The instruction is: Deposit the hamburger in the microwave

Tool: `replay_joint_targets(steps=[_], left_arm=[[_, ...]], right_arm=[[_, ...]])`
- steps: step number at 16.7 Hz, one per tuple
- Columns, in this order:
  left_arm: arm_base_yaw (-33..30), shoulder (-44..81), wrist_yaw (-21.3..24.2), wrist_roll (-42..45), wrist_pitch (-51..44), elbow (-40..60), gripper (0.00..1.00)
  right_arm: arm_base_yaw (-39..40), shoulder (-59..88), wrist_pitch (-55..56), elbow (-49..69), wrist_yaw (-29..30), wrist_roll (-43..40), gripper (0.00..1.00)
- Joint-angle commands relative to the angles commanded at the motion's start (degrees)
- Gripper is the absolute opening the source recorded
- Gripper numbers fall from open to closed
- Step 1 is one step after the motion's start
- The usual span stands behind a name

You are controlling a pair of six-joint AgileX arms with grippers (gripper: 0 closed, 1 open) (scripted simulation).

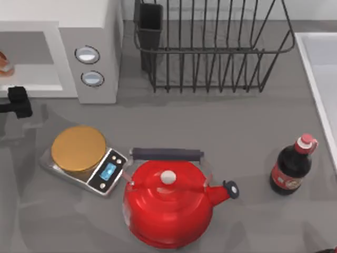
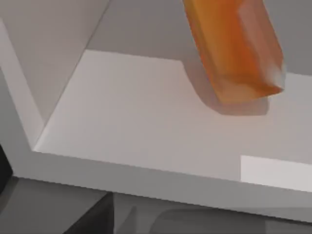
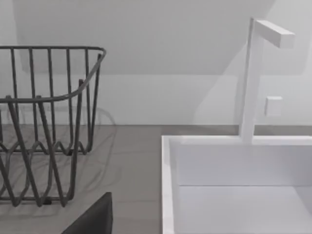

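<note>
The small orange-tan hamburger [image 2: 234,53] rests on the boxy white-grey microwave [image 1: 95,47] floor, so the left gripper [image 1: 18,101] (jaw opening impossible to judge) should back straight out, clear of the cavity's lip.

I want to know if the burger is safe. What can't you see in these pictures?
- Hamburger: the top view's left edge cuts off most of it, inside the microwave.
- Left gripper: also cut by that edge; fingers' state unclear.
- Scale: display too small to read.
- Bottle: label too small to read.

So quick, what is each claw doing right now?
Left gripper: by the microwave mouth, cannot be told.
Right gripper: parked near the sink, cannot be told.
</note>
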Motion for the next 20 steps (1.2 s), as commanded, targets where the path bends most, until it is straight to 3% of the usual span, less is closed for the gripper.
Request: replay_joint_targets(steps=[9,20], left_arm=[[4.22,-5.86,-1.05,2.54,10.26,-14.36,1.00],[4.90,-4.60,-1.61,2.73,11.17,-16.66,1.00]], right_arm=[[0.00,0.00,0.00,0.00,0.00,0.00,1.00],[0.00,0.00,0.00,0.00,0.00,0.00,1.00]])
